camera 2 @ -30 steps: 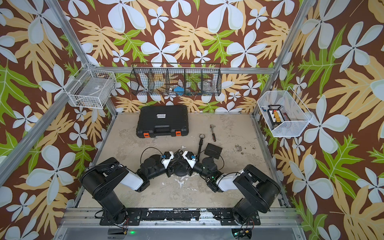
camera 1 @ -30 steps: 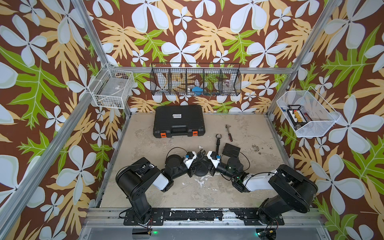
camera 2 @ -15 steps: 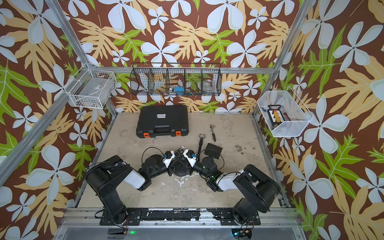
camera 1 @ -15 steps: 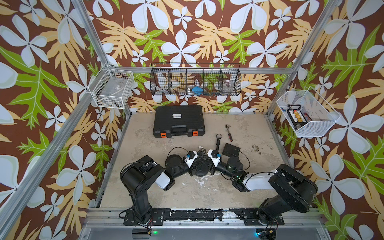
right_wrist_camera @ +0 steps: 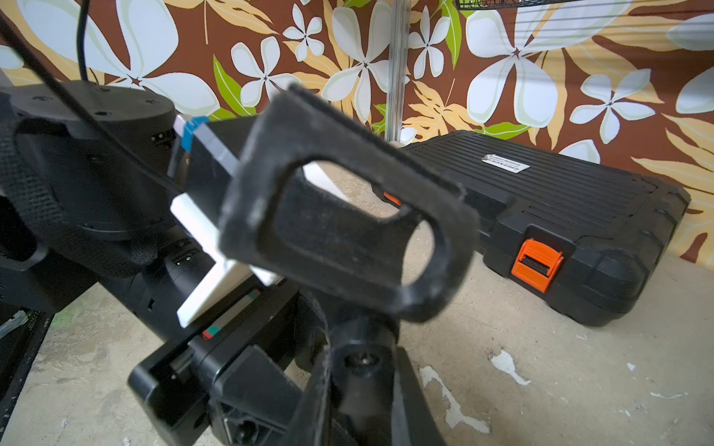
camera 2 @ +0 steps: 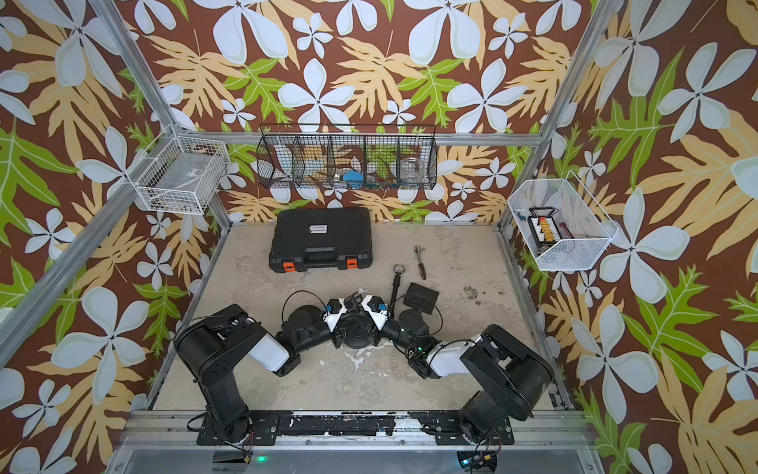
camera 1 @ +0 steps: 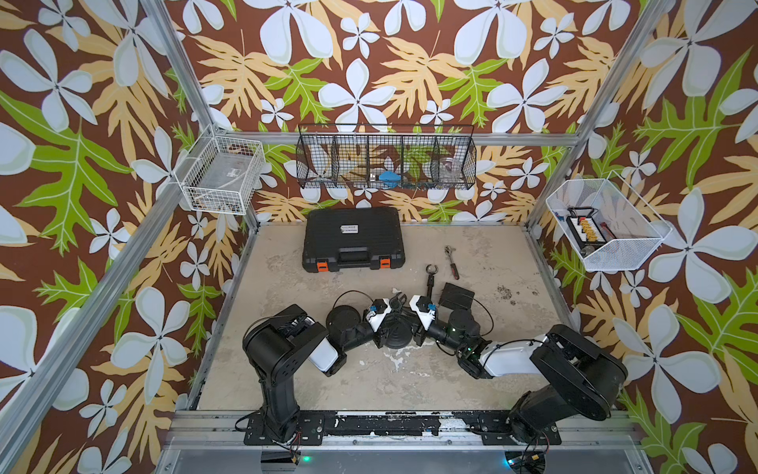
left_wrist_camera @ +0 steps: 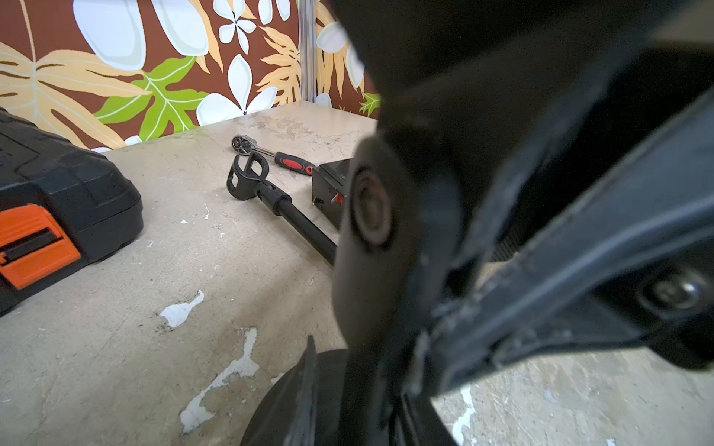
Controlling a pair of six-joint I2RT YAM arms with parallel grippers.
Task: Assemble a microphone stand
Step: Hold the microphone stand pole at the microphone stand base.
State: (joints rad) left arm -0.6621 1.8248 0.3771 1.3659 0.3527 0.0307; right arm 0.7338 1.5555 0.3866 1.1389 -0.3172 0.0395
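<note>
Top views: left gripper (camera 1: pixel 395 303) and right gripper (camera 1: pixel 408 315) sat tip to tip at mid-table, directly over the base (camera 1: pixel 397 337). The base was a round black disc, flat on the table (camera 1: pixel 287 295). Both arms lay low and reached in from the near corners.

Left jaws: partly open. The left wrist view was mostly blurred gripper parts. Right jaws were drawn close together. A black clip sat between them.

The pole (camera 1: pixel 429 285) lay flat on the table just far-right of the grippers, with neither gripper on it. Its clip end pointed at the far wall and its near end ran in beside the right wrist.

The box (camera 1: pixel 456 296) was just right of the pole; contact was unclear. The ratchet (camera 1: pixel 452 262), with a red-and-black handle, lay far-right of the clip and apart from it. The case (camera 1: pixel 352 238) was closed, orange latches facing near, at the far wall left of centre.

- **Left wall:** a white wire basket (camera 1: pixel 219 174).
- **Far wall:** a black wire basket (camera 1: pixel 385 158) split into compartments, with something blue inside.
- **Right wall:** a white mesh basket (camera 1: pixel 615 250) holding a small rack.
</note>
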